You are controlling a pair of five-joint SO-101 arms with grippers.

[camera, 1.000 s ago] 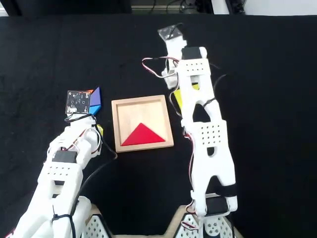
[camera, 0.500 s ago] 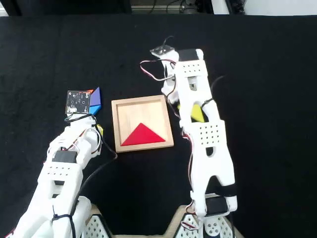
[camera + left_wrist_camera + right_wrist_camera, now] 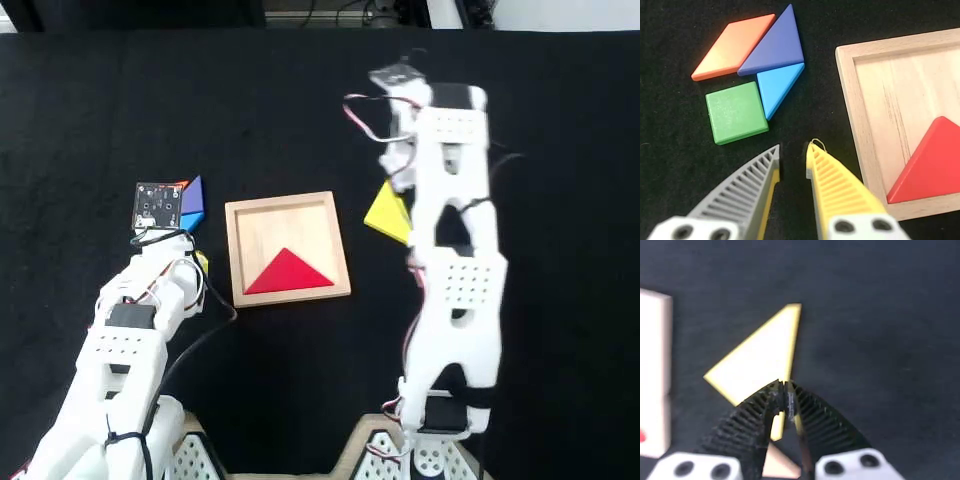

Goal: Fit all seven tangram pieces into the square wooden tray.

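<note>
Four pieces sit bunched on the black tabletop (image 3: 300,110) just left of the tray (image 3: 233,250). An orange parallelogram (image 3: 734,46) lies edge to edge with a dark blue triangle (image 3: 775,45). A light blue triangle (image 3: 777,87) is tucked against that one's near side, and a green square (image 3: 736,112) sits snug beside the light blue one. My left fingers (image 3: 811,156) hang just short of the green square, over the strip of black between the bunch and the tray's left rim. They are parted a little, with black showing between the tips and nothing in them.

Inside the tray a red triangle (image 3: 288,273) lies flat, its long edge along the near rim and its point toward the middle. Bare wood shows beside its two short sides and across the far half.

Off the tray's right rim, with a band of black between, lies the yellow triangle (image 3: 385,212). My right arm (image 3: 455,280) stretches along its outer side and covers part of it. My right fingers (image 3: 785,388) are pressed together, tips meeting right over one edge of the yellow triangle. I cannot tell whether they touch it.

Broad black stretches run beyond the tray's far rim and out past my right arm. Past the far edge are some cables (image 3: 380,10) and a pale patch (image 3: 565,12) at the corner.
</note>
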